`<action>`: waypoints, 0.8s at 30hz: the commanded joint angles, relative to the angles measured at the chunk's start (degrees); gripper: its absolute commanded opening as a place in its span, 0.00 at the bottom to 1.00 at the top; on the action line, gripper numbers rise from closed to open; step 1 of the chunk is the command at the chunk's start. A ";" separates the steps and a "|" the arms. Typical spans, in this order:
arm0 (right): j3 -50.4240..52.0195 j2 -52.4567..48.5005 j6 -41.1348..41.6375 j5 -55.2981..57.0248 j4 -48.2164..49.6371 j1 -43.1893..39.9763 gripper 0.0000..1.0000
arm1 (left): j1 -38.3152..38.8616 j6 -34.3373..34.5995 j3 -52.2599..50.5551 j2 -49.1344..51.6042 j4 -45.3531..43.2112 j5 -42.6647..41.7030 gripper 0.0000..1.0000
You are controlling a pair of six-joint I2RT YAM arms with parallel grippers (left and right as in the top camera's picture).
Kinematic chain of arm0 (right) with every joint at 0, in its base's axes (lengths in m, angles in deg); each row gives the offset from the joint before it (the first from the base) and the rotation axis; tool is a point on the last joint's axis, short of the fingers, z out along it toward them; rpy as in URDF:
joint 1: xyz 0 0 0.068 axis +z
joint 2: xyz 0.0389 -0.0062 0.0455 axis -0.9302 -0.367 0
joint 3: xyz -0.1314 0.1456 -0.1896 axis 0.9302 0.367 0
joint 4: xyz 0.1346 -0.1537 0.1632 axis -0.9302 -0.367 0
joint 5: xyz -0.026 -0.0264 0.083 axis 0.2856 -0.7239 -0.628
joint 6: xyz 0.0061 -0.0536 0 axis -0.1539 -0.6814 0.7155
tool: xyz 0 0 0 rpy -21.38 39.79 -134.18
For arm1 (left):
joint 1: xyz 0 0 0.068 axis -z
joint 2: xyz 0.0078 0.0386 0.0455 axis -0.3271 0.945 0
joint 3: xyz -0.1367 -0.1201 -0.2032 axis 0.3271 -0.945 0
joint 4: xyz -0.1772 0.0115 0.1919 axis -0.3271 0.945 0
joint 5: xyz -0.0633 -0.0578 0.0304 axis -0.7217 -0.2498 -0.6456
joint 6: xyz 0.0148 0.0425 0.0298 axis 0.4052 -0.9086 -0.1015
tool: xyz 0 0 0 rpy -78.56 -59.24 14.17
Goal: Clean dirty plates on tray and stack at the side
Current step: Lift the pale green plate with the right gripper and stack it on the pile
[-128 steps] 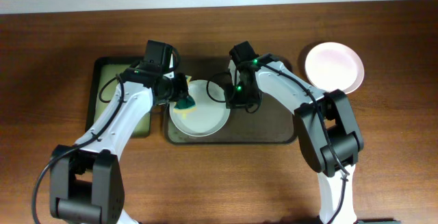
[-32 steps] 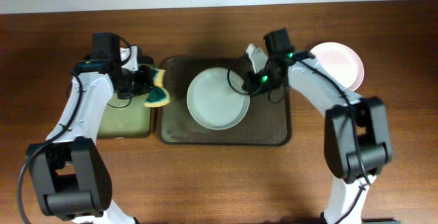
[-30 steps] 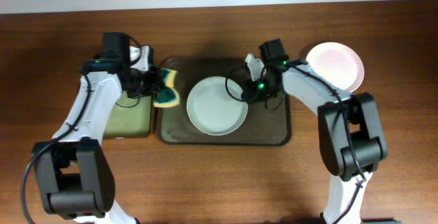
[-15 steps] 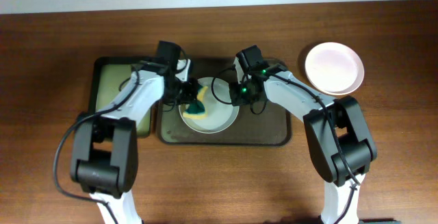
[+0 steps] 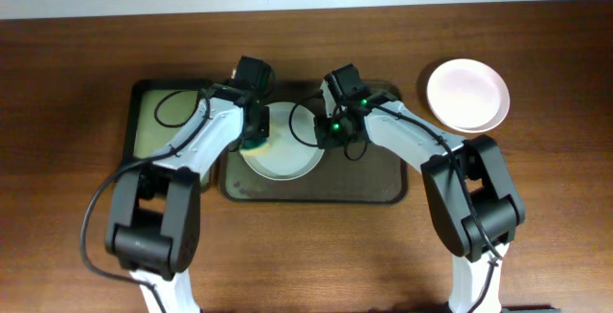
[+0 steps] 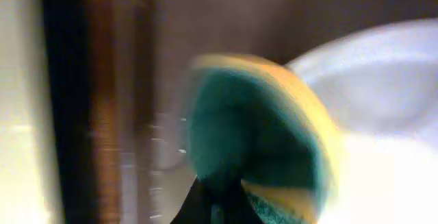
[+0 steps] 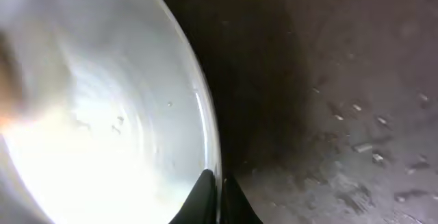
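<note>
A: Left gripper?

B: Clamped on a sponge, green face with a yellow edge. It is blurred in the wrist view. From overhead the sponge sits at the left rim of a plate.

A: Right gripper?

B: Pinched together on the same plate's right rim, with the rim edge running straight into the fingers. The inside of the plate glares white here, so I can't tell about smears.

A: Where's that plate?

B: In the tray, in its left half. The tray floor to the right of the plate is bare, with scattered pale specks in the right wrist view.

A: And the tray itself?

B: Mid-desk, closer to the far edge than the near one.

A: Anything else?

B: A second plate lies on the desk just right of the tray, toward the far right corner. It's off the tray and has a faint pinkish cast. A small tray with a pale green floor lies just left of the big one, under the left arm.
</note>
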 commanded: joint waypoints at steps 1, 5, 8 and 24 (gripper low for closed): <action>0.11 0.74 -0.61 3.72 -1.07 -1.09 0.04 | -2.29 0.74 -0.33 -8.92 -0.24 13.70 0.00; -2.10 1.86 -4.83 3.72 -3.67 -1.20 0.04 | -4.39 5.62 -0.33 -12.90 1.57 13.44 0.00; -7.91 4.50 -9.42 4.68 -8.31 -0.76 0.04 | -9.46 8.28 -0.50 -13.38 5.07 5.64 0.00; -27.89 6.78 -47.04 85.48 -19.32 29.09 0.04 | -25.83 8.24 -14.62 -10.80 -11.15 -11.08 0.02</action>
